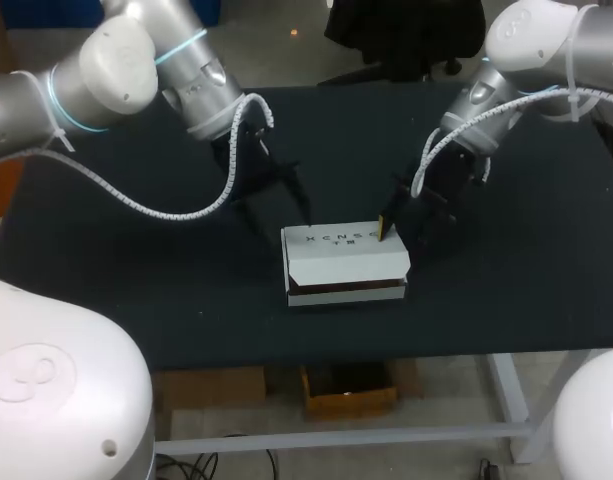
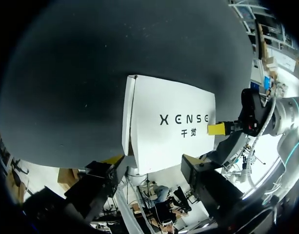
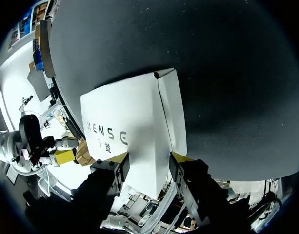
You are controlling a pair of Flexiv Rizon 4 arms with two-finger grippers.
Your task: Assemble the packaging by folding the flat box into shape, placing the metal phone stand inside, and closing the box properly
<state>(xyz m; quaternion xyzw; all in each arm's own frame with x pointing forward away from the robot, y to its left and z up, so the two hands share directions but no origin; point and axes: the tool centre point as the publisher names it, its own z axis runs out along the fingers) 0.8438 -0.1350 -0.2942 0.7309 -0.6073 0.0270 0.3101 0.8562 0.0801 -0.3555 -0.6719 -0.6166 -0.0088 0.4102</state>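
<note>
The white printed box stands folded in the middle of the black table, lid down, with a dark slit along its front under the lid. My left gripper is at the box's back left corner. In the left wrist view it stands open, one finger outside the left end wall and one over the lid. My right gripper is at the back right corner, a yellow tip on the lid's edge. In the right wrist view it is open astride that corner of the box. No phone stand is visible.
The black table top stretches bare on all sides of the box. Its front edge runs just below the box.
</note>
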